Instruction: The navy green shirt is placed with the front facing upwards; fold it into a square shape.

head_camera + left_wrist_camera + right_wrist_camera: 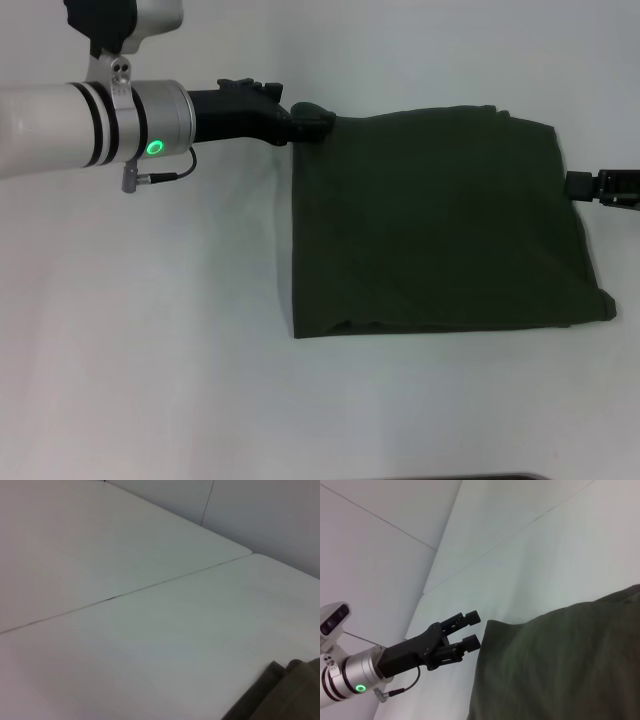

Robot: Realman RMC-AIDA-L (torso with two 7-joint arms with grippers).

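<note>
Matt olive cotton shirt, smooth white table, black plastic left gripper

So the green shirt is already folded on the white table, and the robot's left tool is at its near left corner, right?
Not quite. The navy green shirt is folded on the white table, but the left tool is at its far left corner, not the near one. The head view shows this; the near left corner lies flat with nothing at it.

I work in a bare lab-like test space: a plain white table with a seam, pale blank walls behind it.
</note>
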